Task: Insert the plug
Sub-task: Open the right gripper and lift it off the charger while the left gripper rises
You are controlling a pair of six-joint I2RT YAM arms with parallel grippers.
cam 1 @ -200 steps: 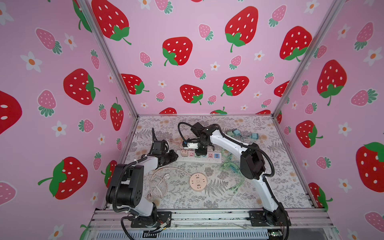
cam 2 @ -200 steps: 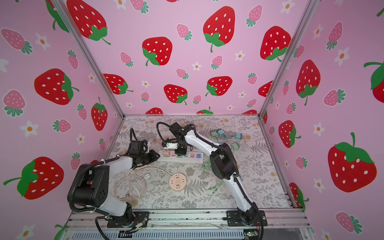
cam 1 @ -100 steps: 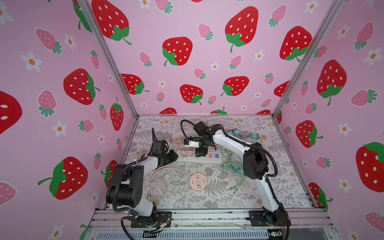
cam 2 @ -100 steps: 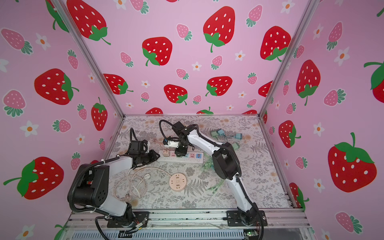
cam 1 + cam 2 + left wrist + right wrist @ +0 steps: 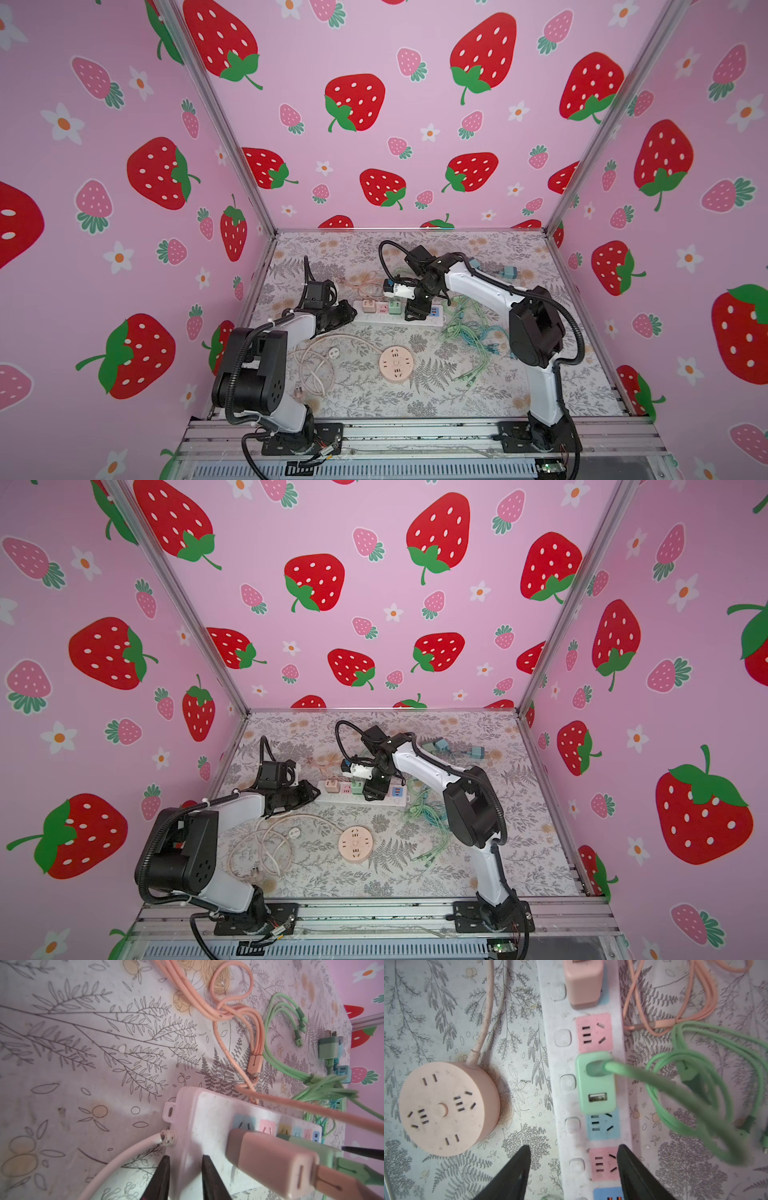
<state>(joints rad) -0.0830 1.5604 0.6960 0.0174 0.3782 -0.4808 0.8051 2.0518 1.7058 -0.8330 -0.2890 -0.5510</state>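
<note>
Floral surface [image 5: 415, 399] carries a white power strip [image 5: 548, 1022], left end clenched by the left gripper [image 5: 185, 1157], green charger plug [image 5: 596, 1082] seated mid-strip, right gripper [image 5: 574, 1147] released beside it; insertion looks done, next a lift clear of the green cable [image 5: 654, 1084]

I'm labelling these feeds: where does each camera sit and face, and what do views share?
Top views: high at the front, looking down at the table; the whole robot shows, including left hand and right hand.
Left wrist: low, looking along the power strip from its cord end; two fingertips show.
Right wrist: above, looking down on the green charger; two fingertips show.
Shared: power strip, green charger.
</note>
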